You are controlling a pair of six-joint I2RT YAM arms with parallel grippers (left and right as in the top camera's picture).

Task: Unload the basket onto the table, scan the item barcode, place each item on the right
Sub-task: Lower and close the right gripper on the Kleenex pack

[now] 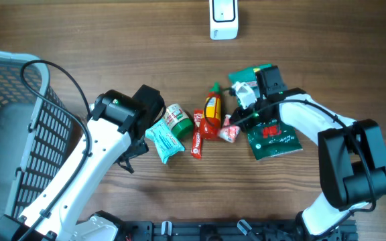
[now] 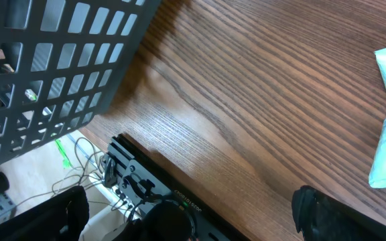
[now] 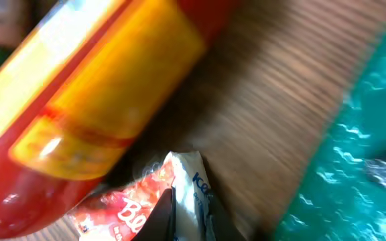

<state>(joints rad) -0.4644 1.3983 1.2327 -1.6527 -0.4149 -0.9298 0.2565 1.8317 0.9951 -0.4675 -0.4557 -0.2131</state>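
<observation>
As the right hand pinches only the edge of the small red packet, it may slip; the left hand is open.

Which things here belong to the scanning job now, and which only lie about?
Job: right gripper, small red packet it pinches, white scanner.
Lying about: sauce bottle, teal packet, green-white can, red stick pack, green pouch, basket.
</observation>
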